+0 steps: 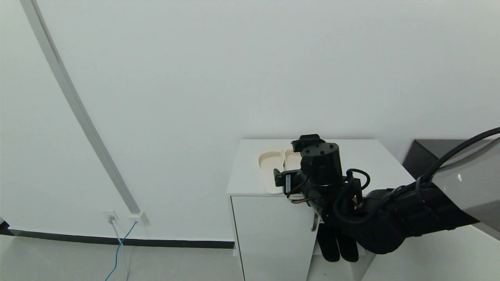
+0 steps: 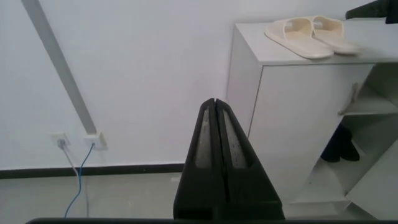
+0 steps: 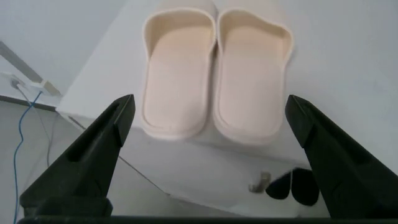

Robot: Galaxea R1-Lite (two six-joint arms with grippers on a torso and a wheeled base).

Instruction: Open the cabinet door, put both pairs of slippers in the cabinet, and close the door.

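**A:** What is the head view giving you, starting at the left?

**B:** A grey strip [image 1: 78,105] is running down the wall from the upper left of the frame to two wall sockets [image 1: 110,215] at lower left. A blue cable [image 1: 119,249] is hanging from them toward the floor. Right of centre the white cabinet [image 1: 265,234] is standing against the wall, with the cream slippers [image 1: 273,168] lying side by side on its top.

**A:** And the right gripper?

**B:** There the black wrist is covering it, along with most of the right-hand cream slipper. The right wrist view is filling that gap. The right gripper [image 3: 210,109] is hovering by the front edge of the cabinet top, facing the cream pair. Its jaws are spread wide, grasping nothing.

**A:** The black slippers?

**B:** The black slippers [image 1: 338,246] are sitting inside the cabinet's open right half, low and right of centre, with the arm cutting off their upper part. The left wrist view is showing them more fully. They are in the lower compartment, under a shelf [image 2: 373,111], beside the closed panel with its handle [image 2: 354,98].

**A:** The left gripper?

**B:** The left gripper [image 2: 215,106] is hanging well apart from the cabinet, jaws pressed together on nothing. The opened door itself is hard to make out.
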